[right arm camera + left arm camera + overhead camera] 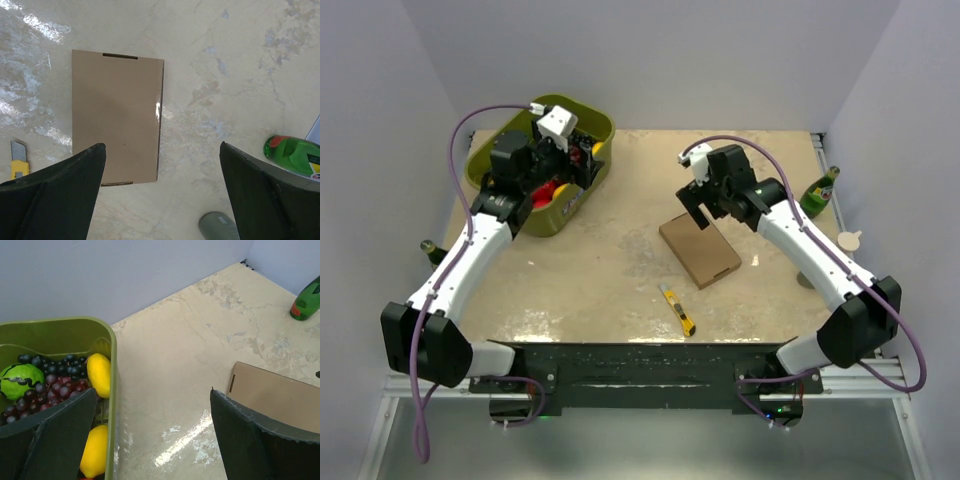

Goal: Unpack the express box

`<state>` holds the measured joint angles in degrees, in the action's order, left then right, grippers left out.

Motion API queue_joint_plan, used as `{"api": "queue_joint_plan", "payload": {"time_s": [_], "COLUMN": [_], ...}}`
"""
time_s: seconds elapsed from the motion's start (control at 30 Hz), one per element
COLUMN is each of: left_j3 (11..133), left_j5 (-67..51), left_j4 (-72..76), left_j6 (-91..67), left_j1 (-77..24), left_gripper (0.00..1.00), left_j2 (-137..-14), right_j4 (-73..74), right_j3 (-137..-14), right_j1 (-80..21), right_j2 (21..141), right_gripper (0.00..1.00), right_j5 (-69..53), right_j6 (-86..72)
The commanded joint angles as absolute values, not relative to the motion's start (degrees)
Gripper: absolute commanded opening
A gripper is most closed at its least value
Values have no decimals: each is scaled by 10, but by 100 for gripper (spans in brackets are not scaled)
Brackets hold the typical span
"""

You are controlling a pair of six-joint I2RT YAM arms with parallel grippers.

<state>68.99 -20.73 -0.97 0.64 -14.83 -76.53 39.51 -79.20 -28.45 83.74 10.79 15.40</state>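
The express box (700, 250) lies flat and closed just right of centre in the top view, so I'm only approaching: my right gripper (161, 150) hangs spread above it, my left gripper (153, 392) spread at the green tub (540, 165) upper left, and next I'd need to catch a flap edge.

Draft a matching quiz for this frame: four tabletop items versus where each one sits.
Items:
1. express box
2. utility knife
3. green bottle
4. olive-green tub

Places:
A. far-left corner of the table
B. far-right edge
C. centre-right, lying flat
D. by the near edge, in front of the box

Pairs: 1-C; 2-D; 3-B; 4-A
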Motion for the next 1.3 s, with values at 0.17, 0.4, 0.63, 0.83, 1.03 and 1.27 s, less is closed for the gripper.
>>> {"api": "queue_joint_plan", "payload": {"time_s": [0.17,0.4,0.63,0.83,1.03,1.27], "left_j3": [666,640,628,622,614,626], "left_j5": [-252,-282,-288,-291,-298,-294], "left_j4": [9,1,1,1,9,10], "left_j6": [19,33,26,11,-28,-33], "left_j1": [-152,-151,-122,-85,-40,-18], "left_gripper": [100,100,100,100,100,100], "left_j2": [-712,-672,-630,-596,-582,-579], "right_j4": [464,423,394,411,413,410], "right_j3": [-778,-716,-645,-601,-600,-599], "right_j1": [-291,-407,-447,-455,-490,-505], "right_j2": [852,889,891,908,937,985], "right_gripper": [92,78,74,72,67,65], "right_j5": [-97,-84,-32,-26,-48,-38], "right_j6": [266,228,97,33,4,-12]}}
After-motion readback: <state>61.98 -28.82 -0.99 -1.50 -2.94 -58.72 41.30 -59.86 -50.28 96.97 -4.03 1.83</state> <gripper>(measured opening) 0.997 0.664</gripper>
